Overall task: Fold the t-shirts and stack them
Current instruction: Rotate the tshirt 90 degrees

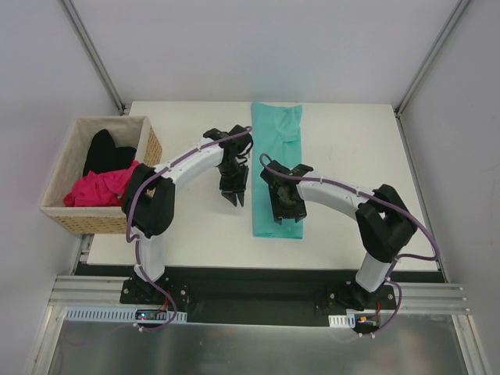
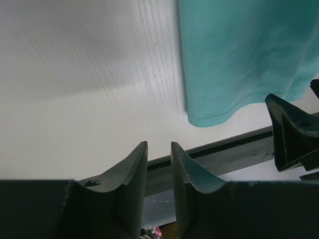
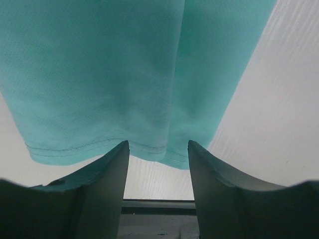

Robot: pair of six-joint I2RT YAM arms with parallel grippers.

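Note:
A teal t-shirt (image 1: 277, 148), folded into a long narrow strip, lies on the white table (image 1: 351, 156) and runs from the far edge toward the near one. My right gripper (image 1: 285, 216) hovers over its near end. In the right wrist view this gripper (image 3: 158, 147) is open, and the shirt's hem (image 3: 124, 74) lies just past the fingertips with nothing between them. My left gripper (image 1: 232, 198) is over bare table, left of the strip. Its jaws (image 2: 159, 149) stand slightly apart and empty, with the teal shirt (image 2: 239, 55) off to the right. A pink t-shirt (image 1: 100, 187) and a black one (image 1: 105, 152) lie in the basket.
A woven wicker basket (image 1: 82, 212) stands at the table's left edge. A black rail (image 1: 258, 285) carrying both arm bases runs along the near edge. Grey walls enclose the table on three sides. The right gripper's fingers (image 2: 294, 134) show in the left wrist view.

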